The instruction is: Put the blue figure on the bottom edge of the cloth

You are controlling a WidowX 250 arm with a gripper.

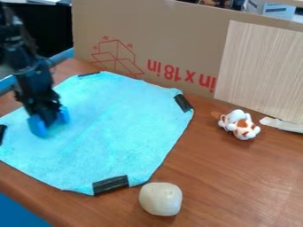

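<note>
The table (237, 177) is brown wood, with a smooth surface and a soft shine. Behind it stands a large flat sheet of cardboard (172, 40), tan, with red print and a red line drawing. At its right side there is a panel (263, 71) of pale wood with fine straight grain. Below the panel lies a thin, whitish strip (281, 124). A part of the room shows above the cardboard.

On the table is spread a cloth (124, 124), light turquoise, with a soft, fuzzy texture and some small wrinkles. Pieces of black tape (110, 184) lie across its cut-off corners; the front piece looks shiny and a little creased.

The blue figure (37, 126) is over the left part of the cloth, at the lower end of the black gripper (49, 119). I cannot tell if the claw is apart or clamped on the figure. The blue is smooth and shows on both sides of the black.

Near the front corner of the cloth, on the wood, is a pale, rounded lump (161, 199). To the right lies a knobbly toy (239, 124), white with orange patches.
</note>
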